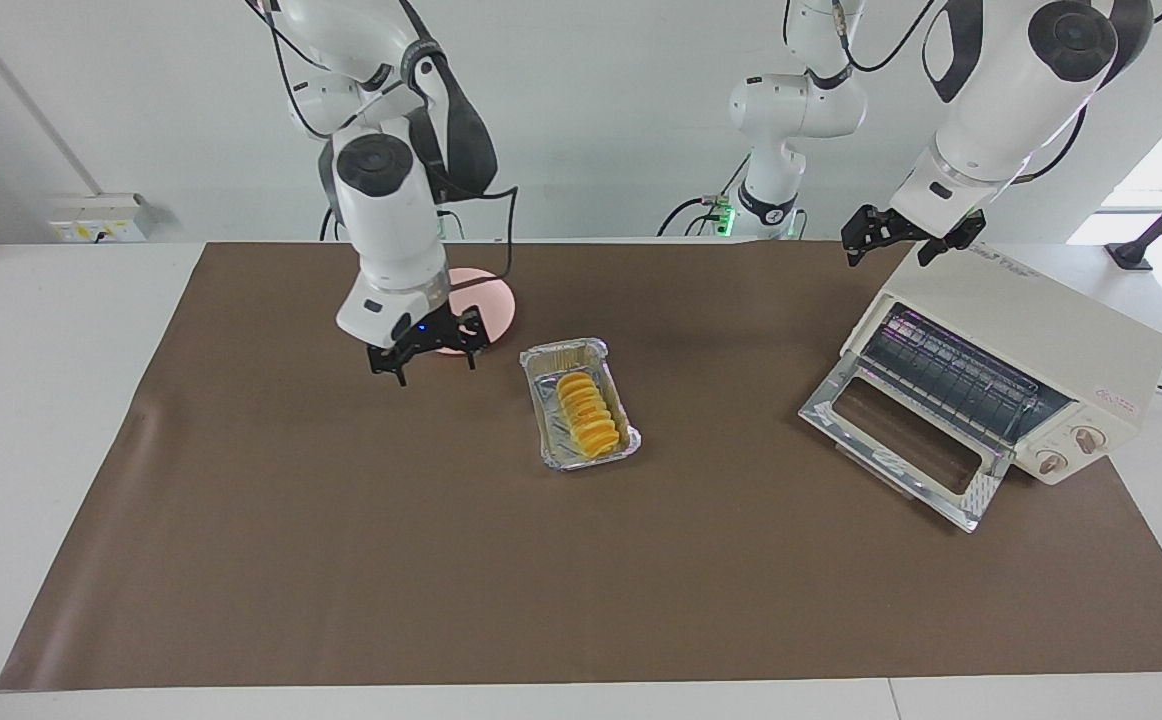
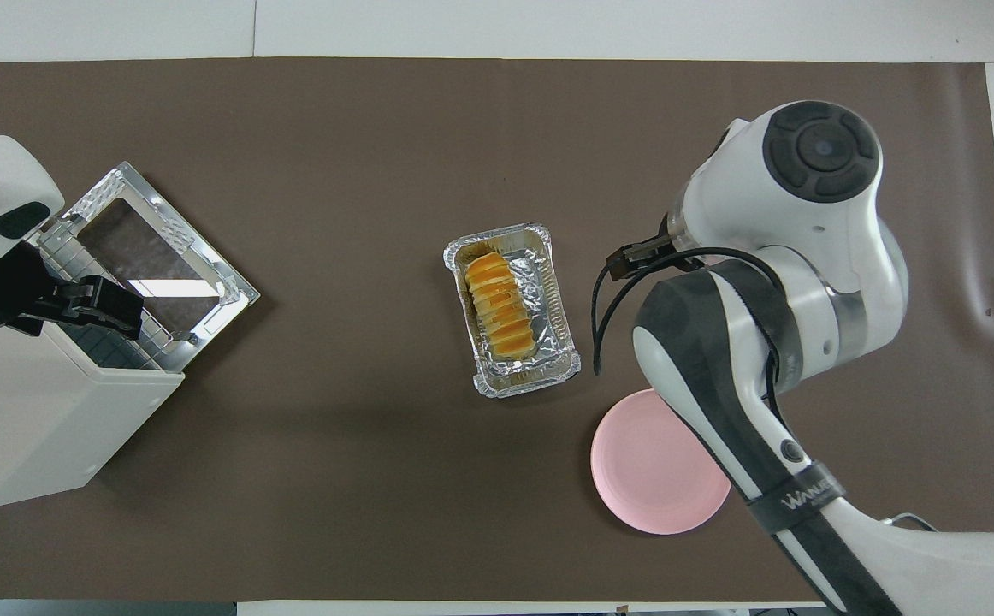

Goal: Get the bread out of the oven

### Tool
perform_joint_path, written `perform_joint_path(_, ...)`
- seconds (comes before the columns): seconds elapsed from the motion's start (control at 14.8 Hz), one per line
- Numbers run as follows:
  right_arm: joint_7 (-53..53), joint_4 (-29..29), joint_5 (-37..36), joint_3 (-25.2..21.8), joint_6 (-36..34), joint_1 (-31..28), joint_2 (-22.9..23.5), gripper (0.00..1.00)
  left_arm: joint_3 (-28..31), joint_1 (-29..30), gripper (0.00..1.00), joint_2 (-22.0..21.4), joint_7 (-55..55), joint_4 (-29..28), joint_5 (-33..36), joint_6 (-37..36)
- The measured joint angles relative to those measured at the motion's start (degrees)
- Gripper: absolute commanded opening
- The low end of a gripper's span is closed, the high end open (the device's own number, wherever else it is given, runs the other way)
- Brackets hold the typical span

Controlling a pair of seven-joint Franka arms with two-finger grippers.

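Item 1 — right gripper [image 1: 436, 358]: hangs in the air over the brown mat [image 1: 341, 560], just off the edge of the pink plate [image 1: 496, 300] and beside the foil tray's end toward the right arm; fingers spread apart, nothing between them. In the overhead view its arm covers most of the gripper and part of the plate.

Item 2 — pink plate: round, flat on the mat, nearer to the robots than the tray, apart from it.

Item 3 — foil tray [image 1: 546, 420]: crinkled silver rectangle at mid-table, lying at a slight slant.

Item 4 — bread [image 1: 587, 413]: golden-yellow ridged loaf, lying lengthwise in the foil tray, along one long wall, shorter than the tray. It is out on the mat, well apart from the oven, and untouched by either gripper.

Item 5 — oven [image 1: 1041, 350]: cream-white box at the left arm's end of the table, turned at an angle. Glass door [image 1: 906, 440] dropped fully open onto the mat; wire rack [image 1: 956, 380] visible inside; two round knobs [image 1: 1069, 452] and a small red sticker on the front.

Item 6 — left gripper [image 1: 906, 238]: held in the air over the oven's open front; fingers parted, holding nothing.
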Motion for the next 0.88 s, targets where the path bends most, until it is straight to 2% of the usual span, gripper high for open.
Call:
perform_joint_path(0.14, 2.95, 0.45, 1.55, -0.03, 1.9, 1.93, 2.57, 0.99, 0.02, 0.02, 1.0, -0.04, 0.0, 0.03, 0.01, 0.01)
perform_joint_path(0.27, 6.5, 0.5, 1.98, -0.04, 3.44, 3.82, 4.62, 0.91, 0.03, 0.02, 1.0, -0.35, 0.0, 0.21, 0.01, 0.02)
perform_joint_path(0.41, 10.14, 0.39, 2.02, -0.05, 5.28, 5.83, 6.72, 0.9, 0.04, 0.03, 1.0, -0.93, 0.0, 0.31, 0.02, 0.02)
perform_joint_path(0.61, 12.61, -0.78, 2.11, -0.07, 8.07, 7.12, 8.63, 0.82, 0.12, 0.06, 1.0, -1.23, 0.0, 0.32, 0.04, 0.02)
perform_joint_path(0.74, 13.61, -2.48, 2.84, -0.07, 10.27, 7.62, 8.81, 0.64, 0.13, 0.06, 1.0, -1.23, 0.0, 0.32, 0.04, 0.02)
perform_joint_path(0.88, 15.32, -4.13, 3.09, -0.07, 12.0, 8.26, 8.81, 0.35, 0.13, 0.07, 1.0, -1.23, -0.01, 0.32, 0.05, 0.02)
